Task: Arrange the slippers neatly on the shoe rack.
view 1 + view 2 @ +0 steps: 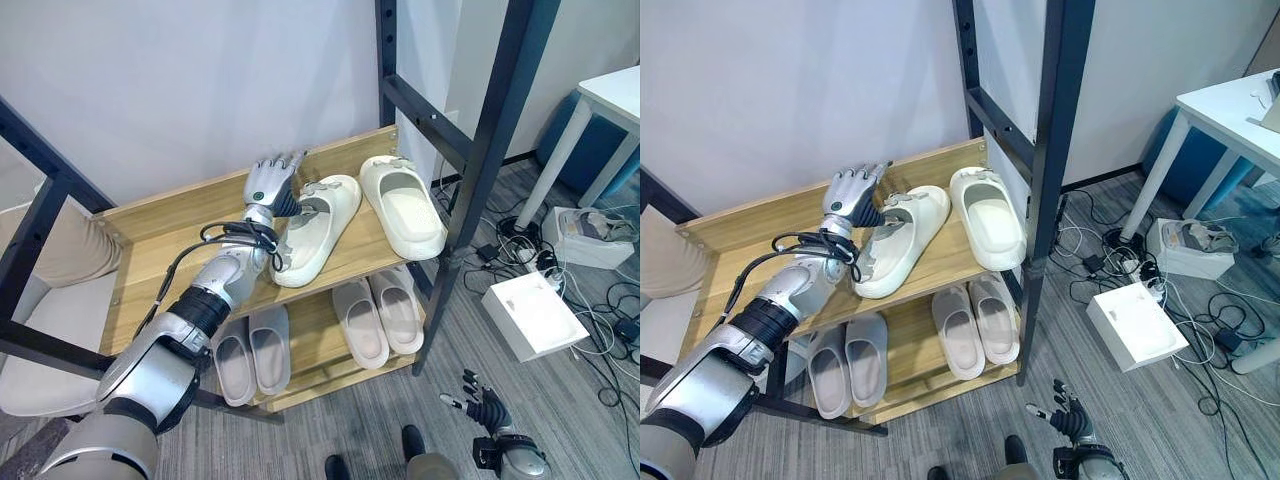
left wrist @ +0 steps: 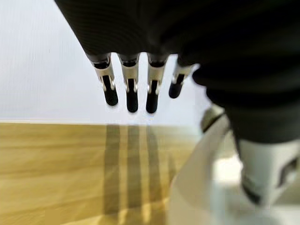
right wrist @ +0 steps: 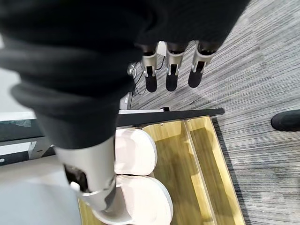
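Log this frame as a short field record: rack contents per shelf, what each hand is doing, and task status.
top shelf: two cream foam slippers on the wooden shoe rack; left one angled, not parallel
lower shelf: grey pair, beige pair, side by side
left hand: open, fingers straight, against the angled slipper's left side
right hand: open, low over the floor
status: top pair not yet aligned

A white box (image 1: 533, 314) is seen on the grey striped floor (image 1: 400, 420), among tangled cables (image 1: 590, 330). Beyond it, a white table (image 1: 615, 95) is seen, with a bin (image 1: 587, 237) lying just beside its leg. A pale wall (image 1: 180, 80) rises behind.
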### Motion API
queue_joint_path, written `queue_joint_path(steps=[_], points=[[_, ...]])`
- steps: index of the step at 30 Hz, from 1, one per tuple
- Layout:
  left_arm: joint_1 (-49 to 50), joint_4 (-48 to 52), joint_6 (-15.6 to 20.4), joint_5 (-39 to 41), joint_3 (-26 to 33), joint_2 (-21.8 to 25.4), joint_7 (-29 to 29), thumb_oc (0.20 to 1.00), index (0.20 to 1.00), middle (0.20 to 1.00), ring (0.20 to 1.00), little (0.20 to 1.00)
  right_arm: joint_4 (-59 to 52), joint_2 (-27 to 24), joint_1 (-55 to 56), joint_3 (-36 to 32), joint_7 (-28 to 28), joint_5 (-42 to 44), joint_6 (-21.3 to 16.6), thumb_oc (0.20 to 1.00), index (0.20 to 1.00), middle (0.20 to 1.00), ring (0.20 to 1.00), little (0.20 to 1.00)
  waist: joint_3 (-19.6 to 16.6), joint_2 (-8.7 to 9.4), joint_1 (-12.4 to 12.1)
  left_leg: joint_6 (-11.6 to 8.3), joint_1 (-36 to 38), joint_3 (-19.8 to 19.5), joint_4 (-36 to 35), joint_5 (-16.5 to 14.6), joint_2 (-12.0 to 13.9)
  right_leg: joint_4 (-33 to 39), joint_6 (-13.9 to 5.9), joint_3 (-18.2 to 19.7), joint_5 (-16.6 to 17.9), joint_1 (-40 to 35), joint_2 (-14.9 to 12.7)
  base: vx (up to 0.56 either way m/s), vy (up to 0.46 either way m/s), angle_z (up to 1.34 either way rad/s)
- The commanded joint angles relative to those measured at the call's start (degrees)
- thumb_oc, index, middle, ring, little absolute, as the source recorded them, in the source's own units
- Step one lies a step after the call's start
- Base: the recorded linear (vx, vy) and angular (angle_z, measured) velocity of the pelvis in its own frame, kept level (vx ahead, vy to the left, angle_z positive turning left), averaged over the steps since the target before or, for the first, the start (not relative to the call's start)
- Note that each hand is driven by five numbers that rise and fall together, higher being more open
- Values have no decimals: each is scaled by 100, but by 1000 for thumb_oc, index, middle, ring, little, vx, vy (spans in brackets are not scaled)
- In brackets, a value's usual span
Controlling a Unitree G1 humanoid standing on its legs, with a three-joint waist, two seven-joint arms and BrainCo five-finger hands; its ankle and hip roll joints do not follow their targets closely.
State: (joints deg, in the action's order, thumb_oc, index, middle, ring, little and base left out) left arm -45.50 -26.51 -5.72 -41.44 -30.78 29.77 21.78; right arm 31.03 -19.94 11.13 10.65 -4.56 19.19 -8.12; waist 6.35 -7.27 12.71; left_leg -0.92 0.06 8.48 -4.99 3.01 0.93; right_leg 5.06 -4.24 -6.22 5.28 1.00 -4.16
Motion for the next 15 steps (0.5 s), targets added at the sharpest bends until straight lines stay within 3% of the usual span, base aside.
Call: queue_joint_path(steps=[1, 8, 10, 14, 15], points=[[-260, 147, 117, -14, 514, 438, -73, 1000, 1000, 1000, 1000, 1000, -267, 213, -88, -107, 49, 150, -74, 1000, 1000, 1000, 1000, 1000, -38, 265, -149, -151, 405, -257, -1, -463, -93, -9, -287, -369, -638, -457, 30, -23, 2, 8], [248, 1207, 552, 817, 1110, 451, -131, 1000, 1000, 1000, 1000, 1000, -231, 326, -195, -102, 101, 158, 30, 1000, 1000, 1000, 1000, 1000, -92, 301, -310, -149, 373, -365, -1, -433, -102, -6, -272, -460, -632, -467, 16, -22, 0, 9], [717, 1656, 1016, 2292, 1575, 150, -95, 1000, 1000, 1000, 1000, 1000, -159, 394, -301, -74, 84, 160, 85, 1000, 1000, 1000, 1000, 1000, -113, 315, -390, -146, 360, -388, -1, -410, -118, -6, -264, -524, -613, -474, 3, -23, 8, 15], [1537, 1881, 1467, 4630, 1804, -369, -517, 1000, 1000, 1000, 1000, 1000, -53, 450, -405, -21, 73, 169, 158, 1000, 1000, 1000, 1000, 1000, -128, 336, -494, -134, 354, -427, -1, -381, -130, -6, -250, -560, -591, -479, -10, -4, 5, 2], [1545, 1886, 1467, 4641, 1809, -364, -524, 1000, 1000, 1000, 1000, 1000, -52, 448, -403, -18, 74, 170, 157, 1000, 1000, 1000, 1000, 1000, -130, 335, -492, -134, 356, -427, -1, -383, -129, -6, -250, -560, -592, -481, -9, 0, 0, 5]])
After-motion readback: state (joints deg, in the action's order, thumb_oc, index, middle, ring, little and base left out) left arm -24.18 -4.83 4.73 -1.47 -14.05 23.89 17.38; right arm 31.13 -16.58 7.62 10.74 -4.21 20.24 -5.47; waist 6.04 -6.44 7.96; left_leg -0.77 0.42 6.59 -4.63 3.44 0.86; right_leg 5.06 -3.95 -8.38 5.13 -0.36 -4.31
